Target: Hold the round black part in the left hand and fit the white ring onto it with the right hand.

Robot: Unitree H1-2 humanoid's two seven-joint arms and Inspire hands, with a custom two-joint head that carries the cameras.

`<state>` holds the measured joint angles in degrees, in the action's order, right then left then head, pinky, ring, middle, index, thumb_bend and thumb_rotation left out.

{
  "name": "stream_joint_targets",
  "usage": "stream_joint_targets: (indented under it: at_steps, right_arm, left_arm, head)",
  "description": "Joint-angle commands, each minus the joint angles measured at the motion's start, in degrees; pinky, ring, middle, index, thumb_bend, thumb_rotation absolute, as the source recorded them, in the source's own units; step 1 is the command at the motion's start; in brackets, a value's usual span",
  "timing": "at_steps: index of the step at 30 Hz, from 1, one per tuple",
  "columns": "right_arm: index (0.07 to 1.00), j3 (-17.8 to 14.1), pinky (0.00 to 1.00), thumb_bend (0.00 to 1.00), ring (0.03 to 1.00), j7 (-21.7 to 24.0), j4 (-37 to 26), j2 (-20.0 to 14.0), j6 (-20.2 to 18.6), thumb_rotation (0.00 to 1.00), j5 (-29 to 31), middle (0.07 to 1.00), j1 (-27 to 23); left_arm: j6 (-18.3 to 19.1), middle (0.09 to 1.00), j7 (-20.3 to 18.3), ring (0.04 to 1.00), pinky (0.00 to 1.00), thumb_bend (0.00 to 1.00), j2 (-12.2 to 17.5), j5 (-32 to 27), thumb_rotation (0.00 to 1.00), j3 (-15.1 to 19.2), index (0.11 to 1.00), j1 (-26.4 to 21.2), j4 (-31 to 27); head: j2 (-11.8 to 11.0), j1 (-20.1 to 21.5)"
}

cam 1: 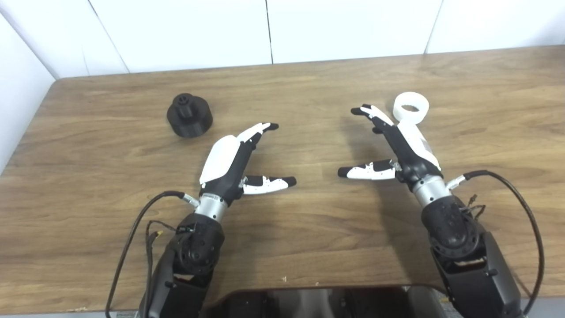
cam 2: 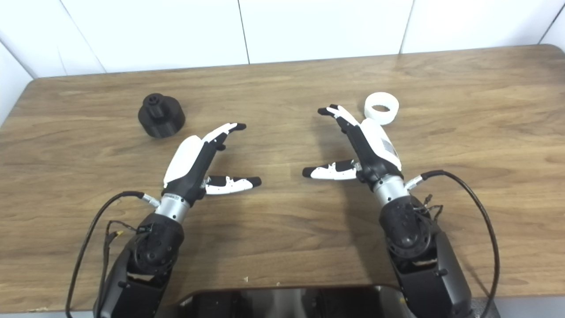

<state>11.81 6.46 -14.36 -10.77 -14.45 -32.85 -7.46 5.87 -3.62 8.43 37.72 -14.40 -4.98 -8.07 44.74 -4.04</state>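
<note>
Both hands, left hand (cam 1: 229,161) and right hand (cam 1: 404,143), hover spread and empty over a wood-grain table (cam 1: 309,229) backed by white wall panels (cam 1: 344,26). Round black part (cam 1: 189,115) sits far left, white ring (cam 1: 411,107) far right, just beyond the right fingertips.

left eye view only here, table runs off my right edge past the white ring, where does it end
observer: the right eye view shows it. The table ends in a rounded far right corner against the white wall, well right of the white ring.
operator: anything lying on that stretch i cant see
observer: no. From the white ring out to that corner the right eye view shows only plain wood grain.
operator: and right of the right arm near the front
observer: the front edge carries on to the picture's right side, past the cable that loops out from behind the open right hand.
</note>
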Motion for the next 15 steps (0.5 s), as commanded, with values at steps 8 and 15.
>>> stream_joint_targets:
  at_steps: [8,15]
  right_arm:
    - [0.865,-0.2,0.84,0.84,0.92,-0.5,-2.0,0.3,1.1,0.23,-0.2,0.945,-2.3]
    - [0.867,-0.2,0.82,0.84,0.92,-0.5,-2.0,0.3,1.2,0.23,-0.1,0.947,-2.3]
  left_arm:
    - [-1.3,0.914,0.8,0.921,0.77,0.9,0.4,-0.3,0.35,0.4,0.851,-2.3,-1.3]
    - [-1.1,0.908,0.8,0.912,0.75,0.9,0.4,0.3,0.36,0.3,0.847,-2.5,-1.4]
  head:
    - [0.1,0.1]
    - [-0.2,0.0]
